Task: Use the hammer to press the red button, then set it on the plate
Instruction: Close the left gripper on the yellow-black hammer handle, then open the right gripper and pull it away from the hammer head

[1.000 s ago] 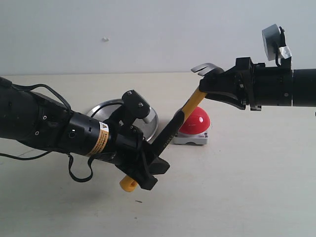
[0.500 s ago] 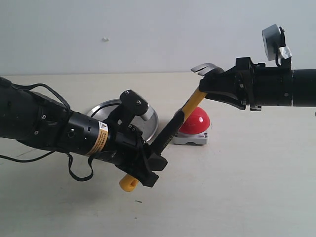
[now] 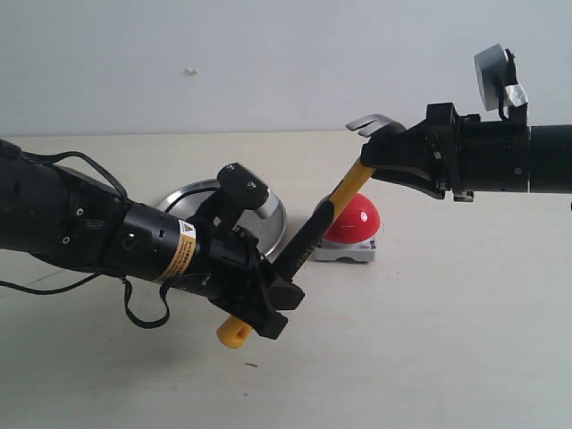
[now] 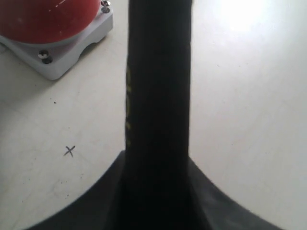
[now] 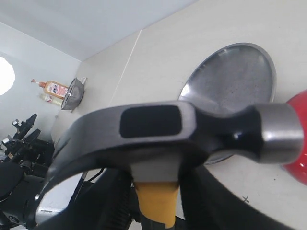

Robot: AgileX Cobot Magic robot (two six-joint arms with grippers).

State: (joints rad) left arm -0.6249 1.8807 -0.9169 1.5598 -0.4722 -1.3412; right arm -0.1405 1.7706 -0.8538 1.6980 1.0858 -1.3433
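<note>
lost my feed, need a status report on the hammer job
Both shut on hammer: left end effector low on handle, right end effector near head. Hammer tilted, airborne, head clear of red button. Nothing in the way seen.

hammer (image 3: 323, 217) slanting before red button (image 3: 362, 220), bare table (image 3: 465, 308) at right

hammer (image 5: 158, 129): smooth dark metal head, satin sheen; yellow-and-black matt handle.
red button (image 3: 359, 217): glossy dome, matt grey-white base.
plate (image 5: 235, 76): brushed shiny silver metal.
table (image 3: 447, 340): matt, pale, smooth.
</note>
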